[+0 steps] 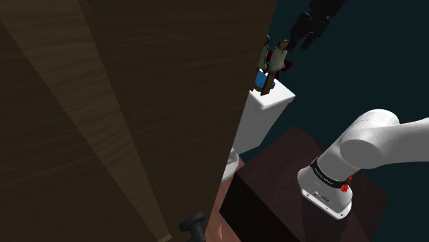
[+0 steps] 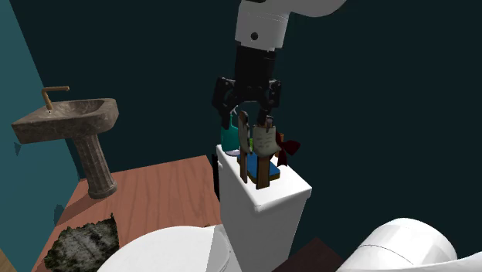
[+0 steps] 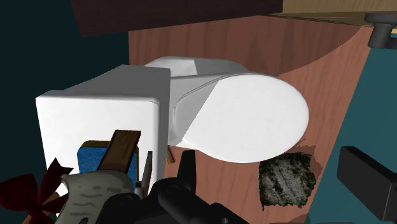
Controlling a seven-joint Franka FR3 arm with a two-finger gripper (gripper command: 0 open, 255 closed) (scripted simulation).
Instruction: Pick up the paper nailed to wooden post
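One stand point(image 1: 275, 199): dark box, nearest; the white arm point(image 1: 371, 141) rises from it and reaches over the toilet.
Toilet lid point(image 3: 254, 118): white, down, just in front of the tank.
Tank point(image 2: 263, 205): white, upright; its flat top carries the items below.
Blue base point(image 3: 92, 160): lies on the tank top.
Wooden post point(image 2: 244, 147): brown, roughly upright, footed on the blue base.
Paper point(image 2: 265, 141): pale, curled and worn, fixed high on the post, which stands on the tank top.
Red bow point(image 2: 288, 148): just beside the paper, on the second exterior view's right.
Teal item point(image 2: 229, 139): behind the post; kind cannot be told.
Gripper point(image 2: 249, 113): black, pointing down, above and off to one side of the post's top.
Fingers point(image 3: 369, 181): spread apart, the post's top outside the gap, beyond one finger; contact with it cannot be made out.
Mat point(image 2: 81, 243): mottled dark green, on the floor beside the toilet.
Floor point(image 2: 162, 189): reddish wood boards.
Sink point(image 2: 69, 120): brown stone-look pedestal basin with a brass-coloured tap point(image 2: 52, 94), well apart from the toilet.
Wall point(image 2: 154, 62): dark teal, farthest.
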